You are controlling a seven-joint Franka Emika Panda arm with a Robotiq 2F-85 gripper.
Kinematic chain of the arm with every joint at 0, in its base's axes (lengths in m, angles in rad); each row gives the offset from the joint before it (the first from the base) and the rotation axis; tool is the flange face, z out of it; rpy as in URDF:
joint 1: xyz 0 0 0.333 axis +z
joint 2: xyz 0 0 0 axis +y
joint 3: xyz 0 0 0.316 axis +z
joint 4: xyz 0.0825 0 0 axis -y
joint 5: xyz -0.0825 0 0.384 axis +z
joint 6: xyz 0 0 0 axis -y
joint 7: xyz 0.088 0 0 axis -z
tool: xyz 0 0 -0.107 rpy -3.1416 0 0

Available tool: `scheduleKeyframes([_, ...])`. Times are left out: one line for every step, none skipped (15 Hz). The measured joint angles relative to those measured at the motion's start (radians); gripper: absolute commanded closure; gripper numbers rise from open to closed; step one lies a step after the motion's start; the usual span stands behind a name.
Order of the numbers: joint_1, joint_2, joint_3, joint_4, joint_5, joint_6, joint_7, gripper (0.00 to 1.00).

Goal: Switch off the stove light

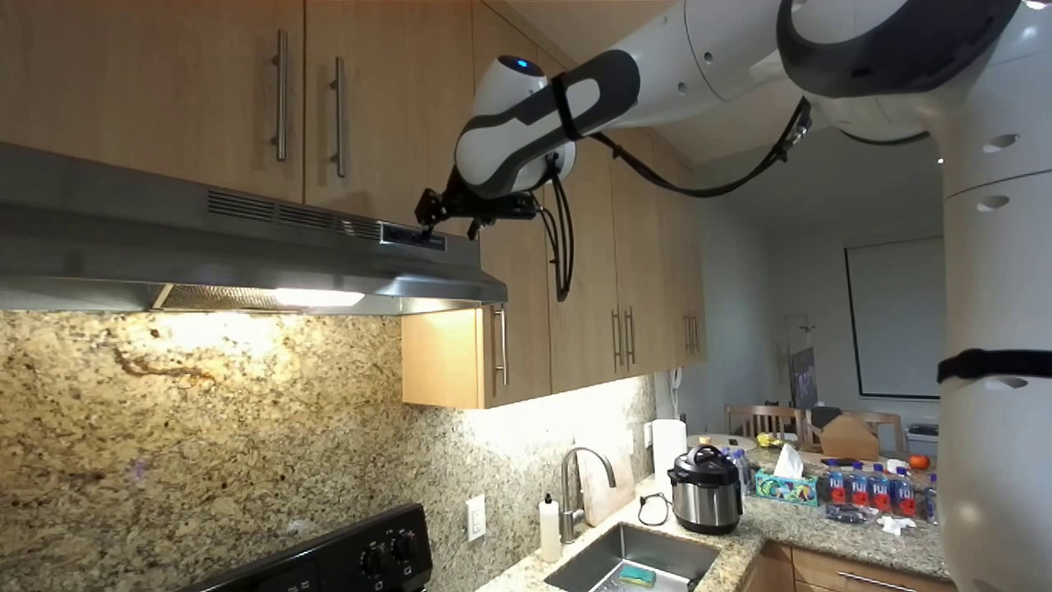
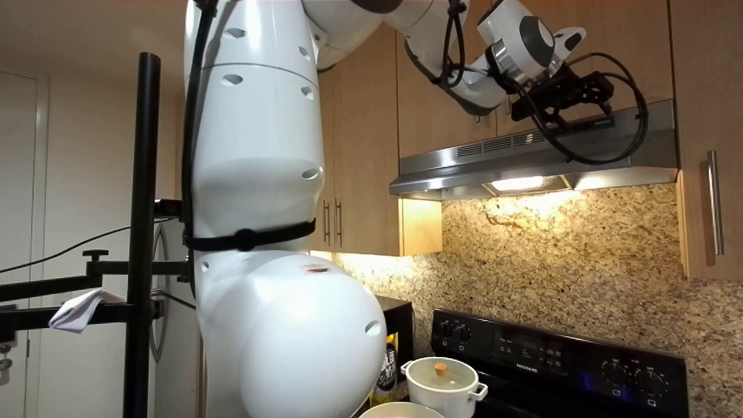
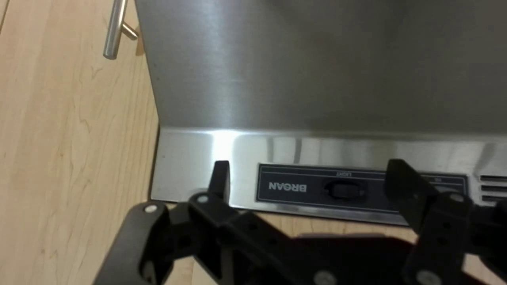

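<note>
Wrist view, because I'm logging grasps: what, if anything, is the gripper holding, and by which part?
Nothing is held. The gripper stands open, its fingers apart; the light switch shows between them, ungripped.

The white arm (image 2: pixel 255 139) has black cables (image 1: pixel 699 193) and a seemingly matt-black tool (image 3: pixel 310 168).

Range hood (image 1: pixel 246 251) hanging beneath cabinets (image 1: pixel 386 99), above stove (image 2: pixel 572 366); gripper (image 3: pixel 310 174) facing hood's control panel (image 3: pixel 372 196), light switch (image 3: pixel 344 190) sitting between fingertips (image 3: pixel 398 184) in wrist view. Soap bottle (image 1: pixel 550 528) standing just left of faucet (image 1: pixel 567 524), sponge (image 1: pixel 638 575) lying in sink (image 1: pixel 670 544), cooker (image 1: pixel 706 493) standing on counter (image 1: pixel 822 526) beyond sink, tissue box (image 1: pixel 786 488) and bottles (image 1: pixel 880 487) sitting right of cooker.
</note>
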Motion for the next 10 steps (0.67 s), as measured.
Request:
scheduleKeyframes([0.002,0.006,0.005,0.01,0.0,0.0,0.012,0.0])
scheduleKeyframes([0.004,0.013,0.009,0.021,0.0,0.0,0.023,0.0])
scheduleKeyframes([0.005,0.023,0.013,0.035,0.0,-0.002,0.033,0.0])
scheduleKeyframes([0.006,0.035,0.015,0.049,0.0,-0.004,0.044,0.0])
scheduleKeyframes([0.006,0.05,0.015,0.066,0.0,-0.009,0.054,0.0])
scheduleKeyframes([0.006,0.067,0.014,0.084,0.0,-0.018,0.065,0.0])
scheduleKeyframes([0.005,0.085,0.013,0.103,0.0,-0.032,0.074,0.0])
scheduleKeyframes([0.005,0.102,0.01,0.122,0.0,-0.049,0.083,0.0])
scheduleKeyframes([0.007,0.118,0.005,0.14,0.0,-0.063,0.086,0.0])
scheduleKeyframes([0.009,0.132,-0.002,0.158,0.0,-0.078,0.087,0.0])
